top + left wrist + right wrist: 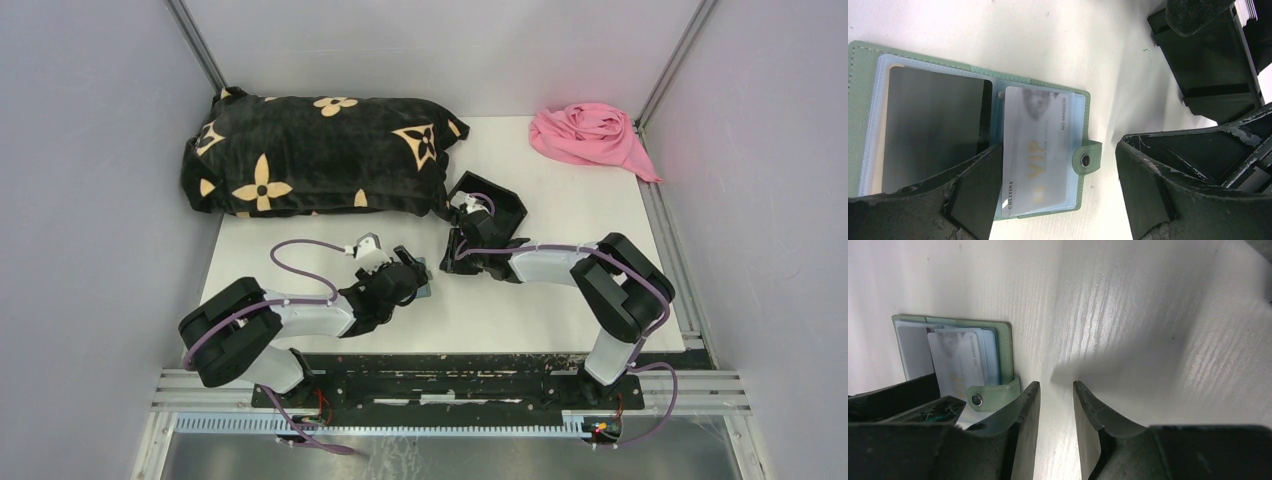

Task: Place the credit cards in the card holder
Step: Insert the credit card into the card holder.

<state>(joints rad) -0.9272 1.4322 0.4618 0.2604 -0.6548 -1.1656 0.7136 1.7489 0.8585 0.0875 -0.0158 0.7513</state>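
The sage-green card holder [1083, 107] lies open on the white table, its snap tab [1087, 158] pointing right. A white credit card [1035, 150] marked VIP sits in its right clear slot, and a dark card [933, 125] in its left one. My left gripper [1058, 192] hangs open over the holder, with one finger [975, 192] above the white card's edge and the other [1143, 187] over bare table. My right gripper [1055, 395] stands just right of the holder [1004, 347], with its jaws slightly apart and nothing between them. From above, the holder [424, 284] peeks out beside the left gripper [408, 272].
A black open-topped box [497, 205] stands behind the right gripper [460, 248] and shows in the left wrist view [1213, 65]. A black pillow with tan flowers [320, 155] fills the back left. A pink cloth [590, 135] lies at the back right corner.
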